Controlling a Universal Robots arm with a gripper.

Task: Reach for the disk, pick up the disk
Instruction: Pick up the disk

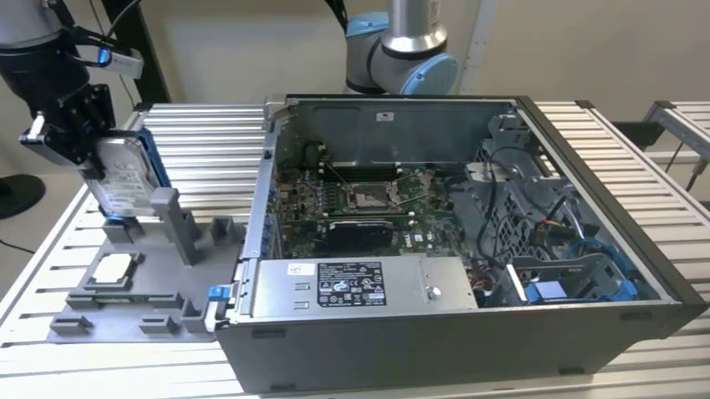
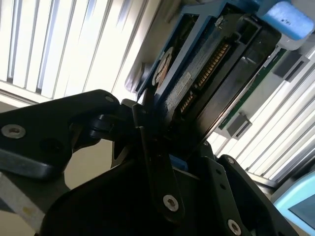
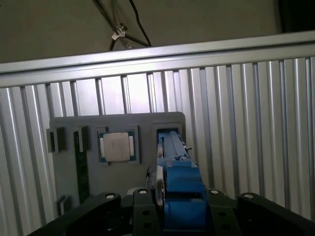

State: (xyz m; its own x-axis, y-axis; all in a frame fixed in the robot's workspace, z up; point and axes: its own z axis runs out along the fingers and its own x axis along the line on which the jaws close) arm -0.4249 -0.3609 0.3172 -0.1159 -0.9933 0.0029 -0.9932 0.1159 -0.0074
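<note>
Claw (image 1: 93, 158) clamped shut on top edge of disk (image 1: 125, 189); disk upright, long axis vertical, directly below claw, lower end at grey holder (image 1: 166, 218).

In exterior view, lower left: grey fixture tray (image 1: 133, 303) w/ upright posts (image 1: 172, 224) crowds the disk (image 1: 125, 183) from below & right. Open PC case (image 1: 444, 349) walls off just right of the tray; 2nd arm base (image 1: 401, 58) stands top centre. Free room: bare slatted table (image 1: 205, 141) strip upper left, btwn posts & case.
</note>
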